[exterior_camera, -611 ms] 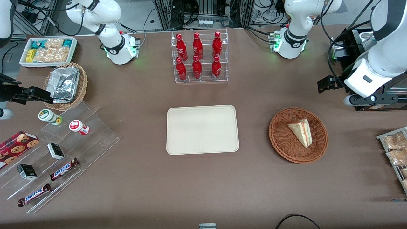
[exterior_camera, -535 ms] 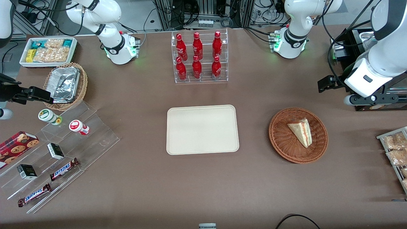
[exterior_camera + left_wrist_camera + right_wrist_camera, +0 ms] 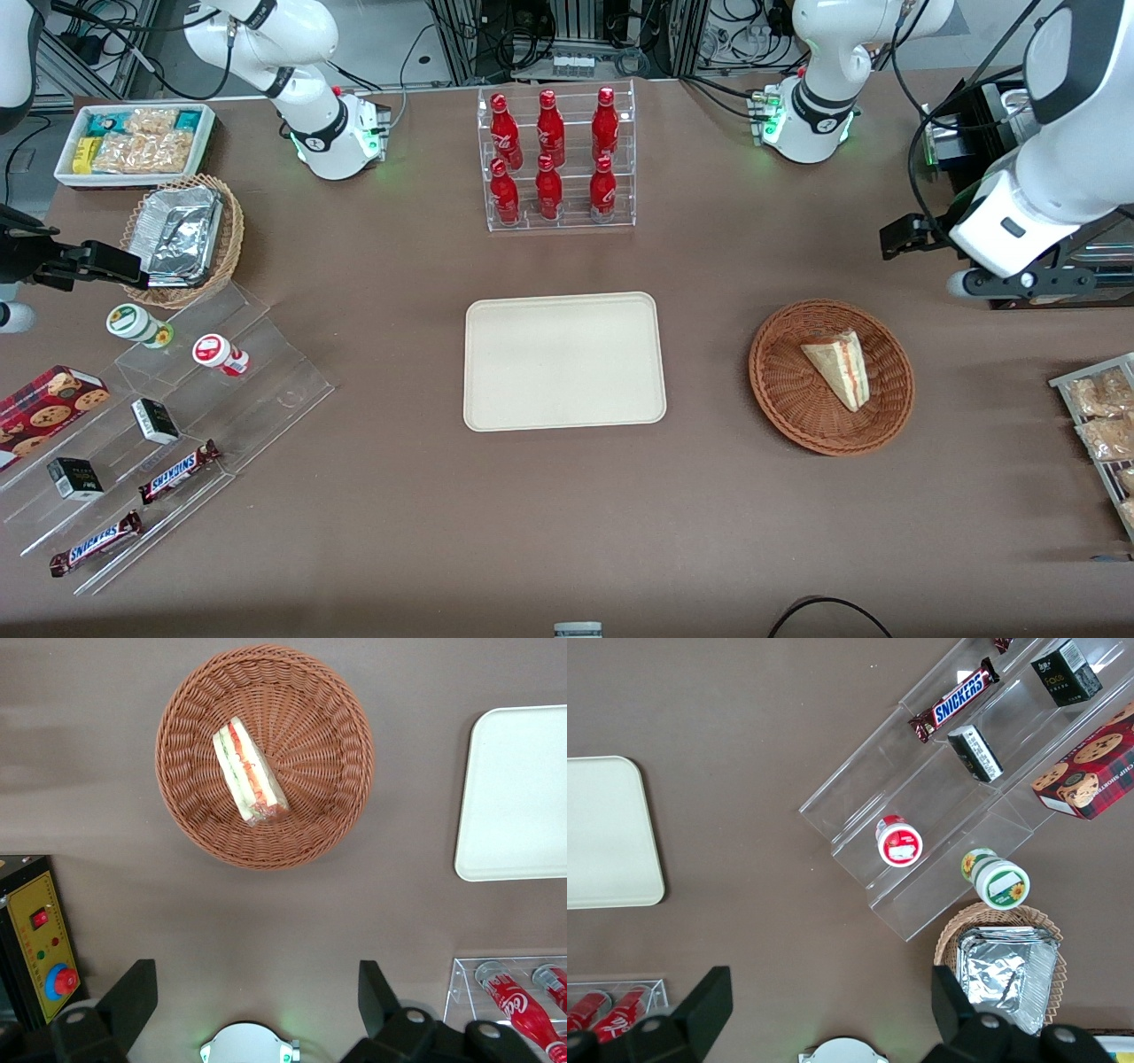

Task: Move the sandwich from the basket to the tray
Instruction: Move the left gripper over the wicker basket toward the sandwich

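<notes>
1. The sandwich (image 3: 838, 369) lies on its side in the reddish-brown wicker basket (image 3: 831, 377), its red and green filling edge showing and its narrow tip toward the front camera.
2. In the left wrist view the sandwich (image 3: 249, 771) sits a little off the middle of the basket (image 3: 265, 756), inside the woven rim and apart from it.
3. The basket stands on the brown table (image 3: 567, 514) beside the cream tray (image 3: 564, 361), toward the working arm's end, with a strip of bare table between the two.
4. The tray holds nothing; two rounded corners of it show in the left wrist view (image 3: 516, 794).
5. The gripper (image 3: 257, 1003) hangs high above the table, farther from the front camera than the basket, its two dark fingers (image 3: 131, 999) spread wide apart with nothing between them.
6. It touches neither the basket nor the sandwich.
7. A clear rack of red bottles (image 3: 555, 158) stands farther from the front camera than the tray.
</notes>
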Tool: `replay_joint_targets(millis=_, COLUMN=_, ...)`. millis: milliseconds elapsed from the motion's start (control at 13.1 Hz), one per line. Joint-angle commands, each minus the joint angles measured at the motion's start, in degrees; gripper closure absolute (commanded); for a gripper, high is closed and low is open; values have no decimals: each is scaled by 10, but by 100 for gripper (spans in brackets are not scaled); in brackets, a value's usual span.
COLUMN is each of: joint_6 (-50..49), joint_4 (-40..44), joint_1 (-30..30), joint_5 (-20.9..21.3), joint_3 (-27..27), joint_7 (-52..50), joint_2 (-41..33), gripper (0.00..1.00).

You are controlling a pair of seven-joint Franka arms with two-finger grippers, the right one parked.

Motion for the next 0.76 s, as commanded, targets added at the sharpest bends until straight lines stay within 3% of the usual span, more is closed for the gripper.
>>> replay_joint_targets(millis=0, joint_6=65, joint_4=-62, joint_1=-3, joint_5=-5, joint_3=7, joint_7=11, joint_2=-3, gripper=0)
replay_joint_targets(millis=688, joint_6=309, joint_4=-248, joint_1=-2, joint_5=1, joint_3=8, joint_7=11, joint_2=-2, gripper=0)
